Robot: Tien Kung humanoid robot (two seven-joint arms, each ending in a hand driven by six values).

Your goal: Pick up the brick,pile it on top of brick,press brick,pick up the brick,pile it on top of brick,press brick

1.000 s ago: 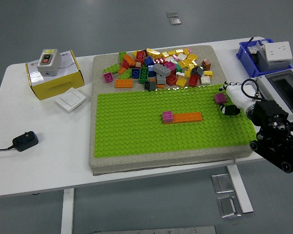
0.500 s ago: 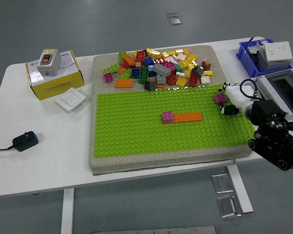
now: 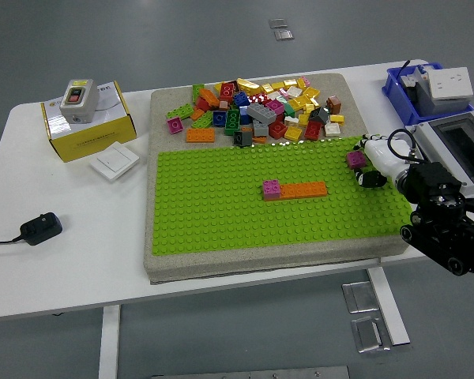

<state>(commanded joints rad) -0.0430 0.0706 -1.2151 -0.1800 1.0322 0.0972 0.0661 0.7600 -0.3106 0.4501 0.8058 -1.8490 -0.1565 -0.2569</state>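
Note:
A small pink brick (image 3: 356, 159) is held at the tips of my right hand (image 3: 366, 164), which hovers over the right edge of the green baseplate (image 3: 221, 213). The hand's white and black fingers (image 3: 373, 178) are curled around it. At the plate's middle lies an orange brick (image 3: 304, 189) with a pink brick (image 3: 272, 189) against its left end. A heap of loose bricks (image 3: 261, 110) in many colours lies on the grey mat behind the plate. My left arm does not show.
A yellow box (image 3: 83, 118) with a grey switch on it stands at the back left, a white wall switch (image 3: 115, 162) beside it. A black power adapter (image 3: 39, 228) lies near the left edge. A blue bin (image 3: 419, 91) and a grey case (image 3: 466, 150) stand at the right.
My right arm has shifted very slightly; the pink brick stays in the hand at almost the same place.

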